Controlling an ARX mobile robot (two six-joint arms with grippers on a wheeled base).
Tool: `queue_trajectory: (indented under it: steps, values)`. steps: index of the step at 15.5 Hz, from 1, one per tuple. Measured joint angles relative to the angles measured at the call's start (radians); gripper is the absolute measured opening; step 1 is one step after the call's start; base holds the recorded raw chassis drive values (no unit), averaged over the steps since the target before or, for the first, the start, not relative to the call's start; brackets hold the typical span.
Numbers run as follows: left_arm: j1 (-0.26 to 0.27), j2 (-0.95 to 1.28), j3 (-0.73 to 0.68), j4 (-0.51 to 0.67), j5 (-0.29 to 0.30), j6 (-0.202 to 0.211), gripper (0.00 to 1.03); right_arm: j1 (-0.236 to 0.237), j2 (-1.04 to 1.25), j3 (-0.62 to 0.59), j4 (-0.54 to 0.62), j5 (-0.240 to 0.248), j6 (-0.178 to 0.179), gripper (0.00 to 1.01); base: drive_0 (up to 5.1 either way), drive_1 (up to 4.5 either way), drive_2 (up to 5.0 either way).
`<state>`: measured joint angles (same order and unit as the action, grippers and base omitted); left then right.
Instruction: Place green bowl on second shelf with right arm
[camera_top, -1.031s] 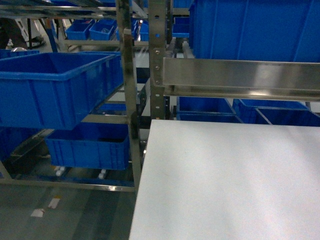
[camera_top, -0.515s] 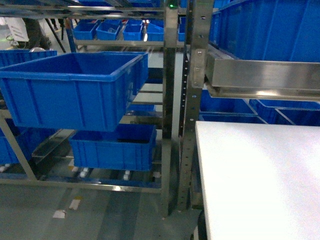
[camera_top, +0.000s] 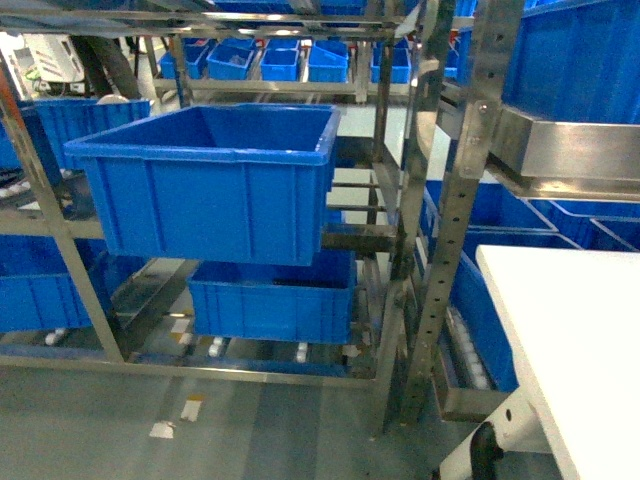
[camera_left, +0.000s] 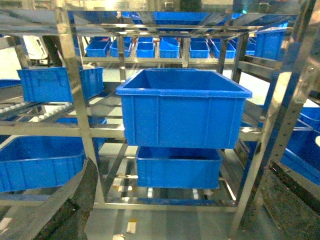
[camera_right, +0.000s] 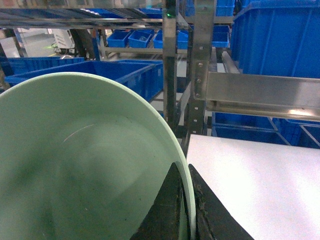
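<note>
Left pincer: I am seeing its dark fingers at 7 and 5 o'clock of the left wrist view, so I can tell it is wide open.
Big blue crate (camera_top: 215, 180): it is sitting at 10 o'clock of the head view on a steel rack tier, tilted slightly toward me as if resting on sloped roller tracks; moulded plastic, ribbed walls, thick rolled rim.
Lower crate (camera_top: 270, 295): it is lying directly under the big one, same glossy blue plastic.
Green bowl (camera_right: 85, 165): it is filling the left of the right wrist view from 7 to 11 o'clock, pale mint, smooth, deep sloping wall, thin rim.
Right pincer (camera_right: 186, 210): it is pinching the bowl's rim at 6 o'clock, one dark finger inside and one outside, presumably so the bowl travels steady.
Second shelf (camera_right: 260, 95): its brushed stainless rail is gleaming at 2 o'clock, above the counter; the bowl is not on it yet.
Counter (camera_right: 260, 185): flat matte white, lying at 4 o'clock beside the bowl.
</note>
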<state>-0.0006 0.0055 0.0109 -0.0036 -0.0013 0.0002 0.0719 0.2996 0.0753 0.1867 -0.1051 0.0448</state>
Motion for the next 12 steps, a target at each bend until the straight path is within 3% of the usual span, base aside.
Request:
queue_trajectory:
  steps: [12]
  values:
    - [0.0, 0.0, 0.0, -0.002, 0.0, 0.0, 0.98, 0.0, 0.0, 0.0, 0.001, 0.0, 0.0, 0.02, -5.0, 2.33, 2.3]
